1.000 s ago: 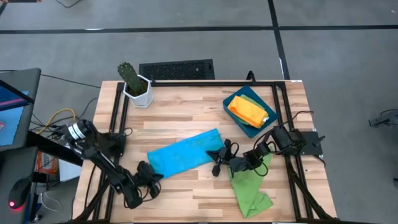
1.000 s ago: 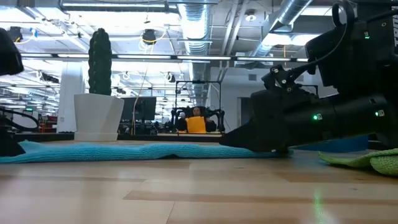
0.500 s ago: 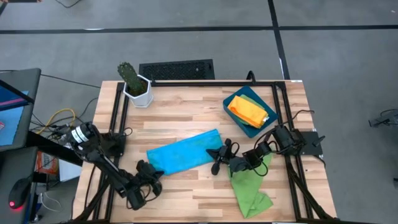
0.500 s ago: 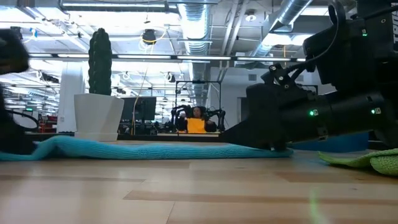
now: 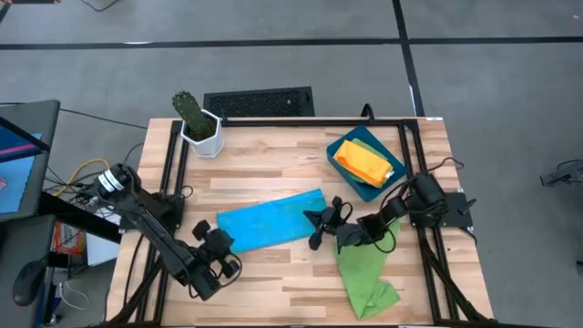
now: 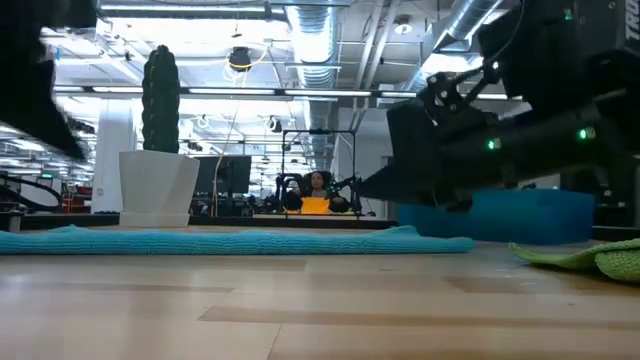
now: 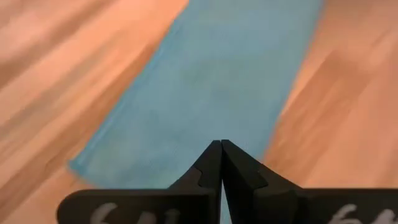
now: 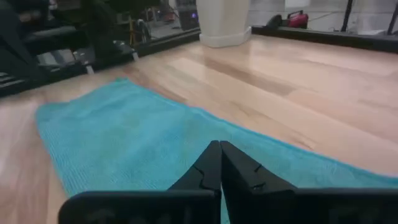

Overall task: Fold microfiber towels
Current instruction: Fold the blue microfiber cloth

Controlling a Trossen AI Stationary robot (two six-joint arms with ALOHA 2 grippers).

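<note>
Blue towel (image 5: 271,221) lies flat as a long folded strip across the middle of the table (image 5: 273,169), running from near-left to far-right, and neither arm has hold of it. My left gripper (image 5: 219,251) hangs just off the strip's near-left end, fingers clenched on nothing; its wrist view shows the two tips pressed together above the cloth. My right gripper (image 5: 321,226) sits at the far-right end, lifted clear in the low view, its tips likewise meeting with no cloth between them.

I judge the step in hand to be the next fold of this strip, end over end. To do it well I would open one gripper before descending, come down on a corner of the short edge rather than its middle, and pinch both layers so the earlier fold does not peel apart. I would then carry the edge low across and match it to the other end before letting go.

Green towel (image 5: 366,273) lies crumpled near the right corner, close beside the right arm, so I must swing clear of it. A yellow-orange towel rests folded in the dark-blue tray (image 5: 342,145) far right.
</note>
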